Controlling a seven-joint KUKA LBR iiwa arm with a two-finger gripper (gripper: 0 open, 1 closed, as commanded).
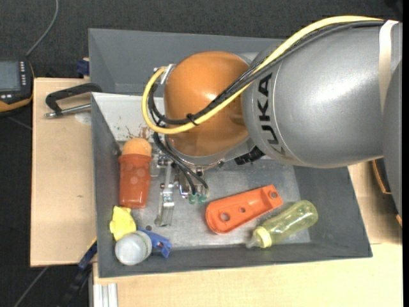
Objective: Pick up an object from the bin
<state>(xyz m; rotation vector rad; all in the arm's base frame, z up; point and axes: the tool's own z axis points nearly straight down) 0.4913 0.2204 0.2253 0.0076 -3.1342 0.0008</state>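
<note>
Arm [319, 88] comes in from 3 o'clock, its orange wrist cover [204, 101] sitting over the upper middle of the bin [326, 190]. A yellow cable [192, 128] loops across the cover. The gripper [164, 213] hangs below the cover, low over bare bin floor in the 8 o'clock part of the bin. Whether it is spread or closed: cannot tell, since it reads as one thin metal strip from this angle.

Nearest thing is the orange-red bottle [134, 179] with a peach cap. It lies lengthwise just beside the gripper at its 9 o'clock, cap end toward 12, close to the bin's 9 o'clock wall. Touching or a hair apart, cannot tell.

At the gripper's 8 o'clock there is a small yellow lump [121, 222], possibly a soft toy. Below that, in the 7 o'clock corner, a pale grey ball [131, 249] rests against a blue piece [158, 244].

At the gripper's 3 o'clock, apart from it, an orange flat handle [243, 210] with holes lies tilted. A clear yellowish bottle [284, 224] lies just beside it at 4 o'clock.
</note>
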